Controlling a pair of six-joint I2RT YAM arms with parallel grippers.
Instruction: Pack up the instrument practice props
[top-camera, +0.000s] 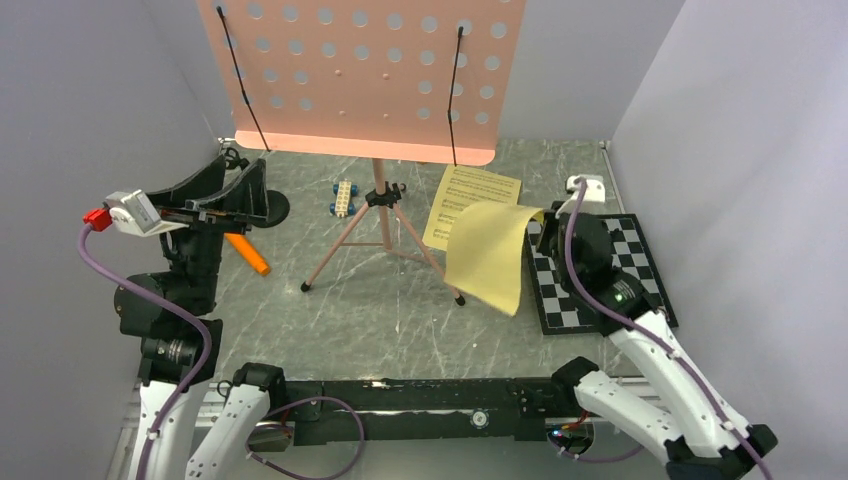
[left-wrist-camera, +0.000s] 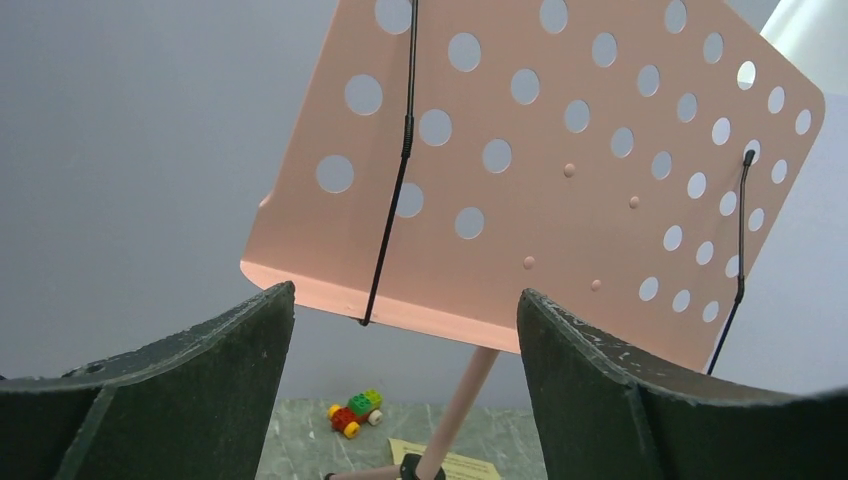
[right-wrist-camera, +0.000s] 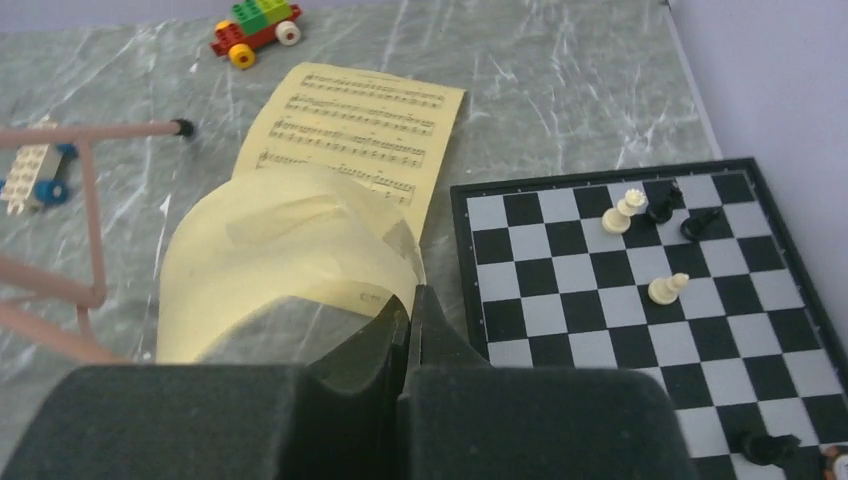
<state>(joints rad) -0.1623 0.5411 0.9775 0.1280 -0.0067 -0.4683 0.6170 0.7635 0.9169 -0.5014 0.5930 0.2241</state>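
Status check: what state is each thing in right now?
Tall pink perforated music stand: upright on its tripod, desk bare.
Curled yellow sheet-music page: lifted, pinched in the right fingers.
Second yellow sheet-music page: flat on the table.
Orange toy microphone: lying on the table.
Black-and-white chessboard: open flat, pieces on it.
Left fingers: open, empty.
Right fingers: shut on the curled page.

Grey marbled tabletop (top-camera: 400, 320) (white veins); 3 plain pale walls (top-camera: 60, 110) around.

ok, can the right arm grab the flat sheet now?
Probably not yet. The right hand is shut on the curled sheet, which droops over part of the flat sheet. Otherwise the path looks free.
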